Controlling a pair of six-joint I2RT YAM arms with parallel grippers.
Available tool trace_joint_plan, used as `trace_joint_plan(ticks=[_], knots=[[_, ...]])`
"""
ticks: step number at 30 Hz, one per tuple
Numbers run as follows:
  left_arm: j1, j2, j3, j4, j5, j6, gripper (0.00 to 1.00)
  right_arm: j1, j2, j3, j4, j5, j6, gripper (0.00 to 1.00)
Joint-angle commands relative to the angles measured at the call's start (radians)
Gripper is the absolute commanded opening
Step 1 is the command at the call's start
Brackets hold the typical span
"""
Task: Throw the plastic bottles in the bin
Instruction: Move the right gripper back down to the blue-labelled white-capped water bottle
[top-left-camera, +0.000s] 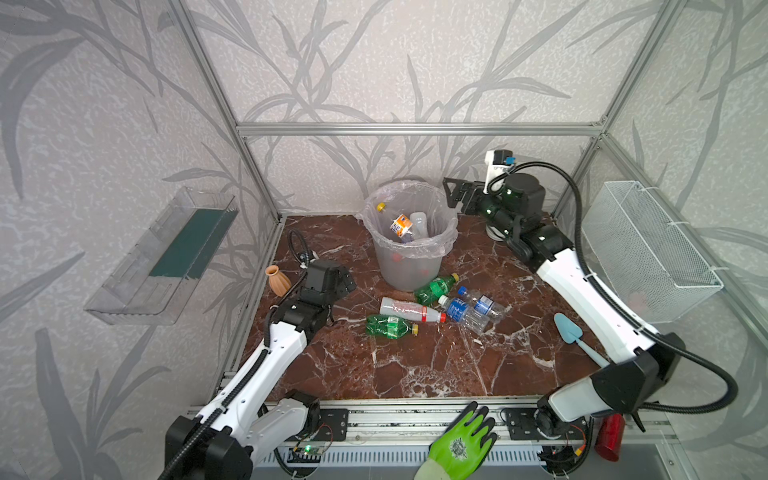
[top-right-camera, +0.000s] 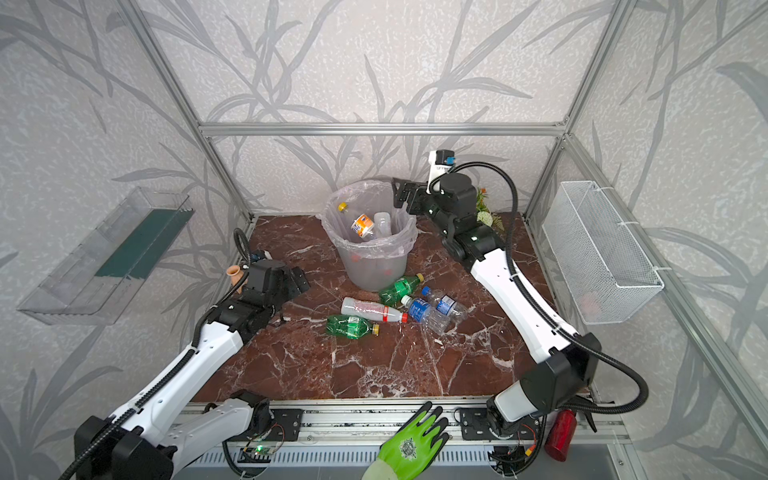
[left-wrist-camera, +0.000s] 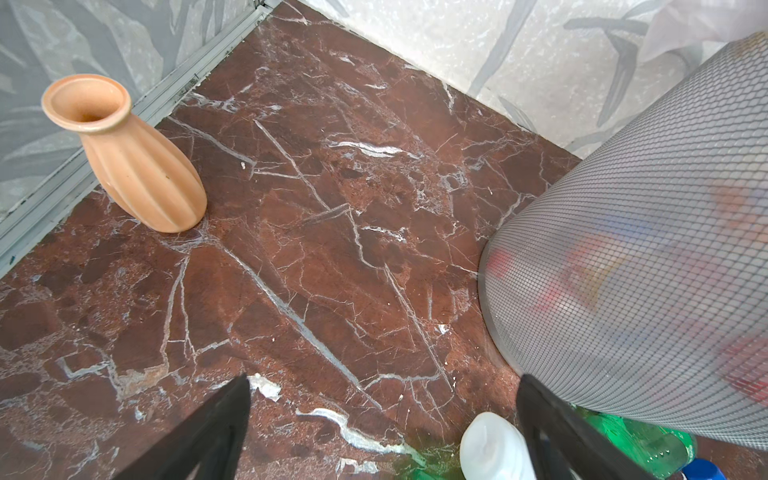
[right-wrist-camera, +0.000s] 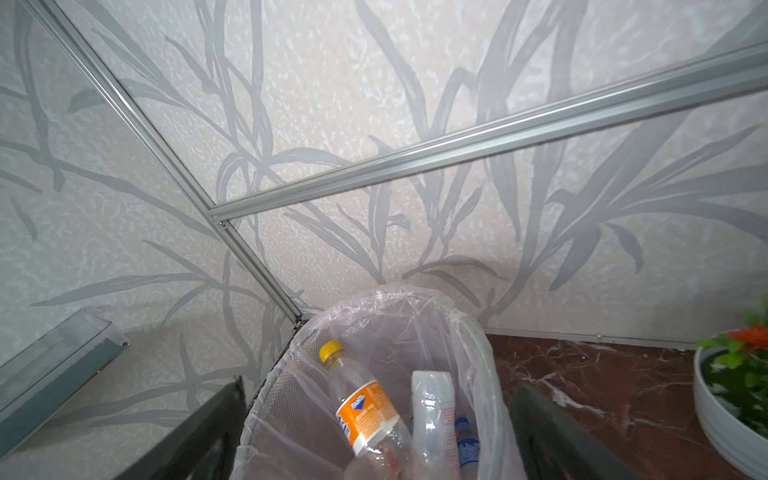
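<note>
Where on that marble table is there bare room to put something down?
Bare: the near tabletop, from the plastic bottles to the front rail, and between terracotta vase and bin. Crowded: the five bottles lying before the bin.

Left gripper (top-left-camera: 347, 282) hangs low, right gripper (top-left-camera: 451, 193) raised high, jaws of both spread.

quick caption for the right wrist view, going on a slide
Open right gripper over the bag-lined bin, with an orange-labelled bottle and a milky-white bottle already inside.
</note>
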Motion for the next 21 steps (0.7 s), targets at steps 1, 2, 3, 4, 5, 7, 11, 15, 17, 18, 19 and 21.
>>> trace_joint_plan(ticks=[1, 2, 3, 4, 5, 7, 11, 15, 17, 18, 19, 21], knots=[[0.004, -0.019, 0.040, -0.043, 0.000, -0.005, 0.99, -0.030, -0.087, -0.087, 0.011, 0.045, -0.022, 0.99], [0.004, -0.021, 0.037, -0.042, -0.001, -0.007, 0.99, -0.036, -0.115, -0.126, 0.020, 0.048, -0.020, 0.99], [0.004, -0.023, 0.033, -0.038, -0.001, -0.010, 0.99, -0.042, -0.142, -0.168, 0.028, 0.049, -0.018, 0.99], [0.004, -0.024, 0.029, -0.034, 0.001, -0.012, 0.99, -0.044, -0.162, -0.205, 0.031, 0.052, -0.018, 0.99], [0.004, -0.025, 0.024, -0.030, 0.007, -0.014, 0.99, -0.049, -0.183, -0.243, 0.027, 0.054, -0.019, 0.99], [0.004, -0.025, 0.017, -0.022, 0.017, -0.017, 0.99, -0.058, -0.222, -0.316, 0.015, 0.054, -0.018, 0.99], [0.004, -0.018, 0.009, -0.023, 0.026, -0.029, 0.99, -0.089, -0.304, -0.497, 0.002, 0.057, 0.006, 0.99], [0.004, -0.016, -0.010, -0.012, 0.045, -0.040, 0.99, -0.126, -0.383, -0.692, -0.008, 0.063, 0.065, 0.99], [0.003, -0.012, -0.020, -0.004, 0.055, -0.046, 0.99, -0.141, -0.406, -0.774, -0.010, 0.051, 0.097, 0.99], [0.002, -0.007, -0.024, 0.002, 0.062, -0.049, 0.99, -0.145, -0.413, -0.810, -0.012, 0.040, 0.103, 0.99], [0.003, -0.002, -0.027, 0.004, 0.072, -0.051, 0.99, -0.146, -0.415, -0.838, -0.014, 0.032, 0.104, 0.99], [0.002, 0.011, -0.029, 0.009, 0.095, -0.051, 0.99, -0.146, -0.410, -0.893, -0.006, -0.002, 0.088, 1.00]])
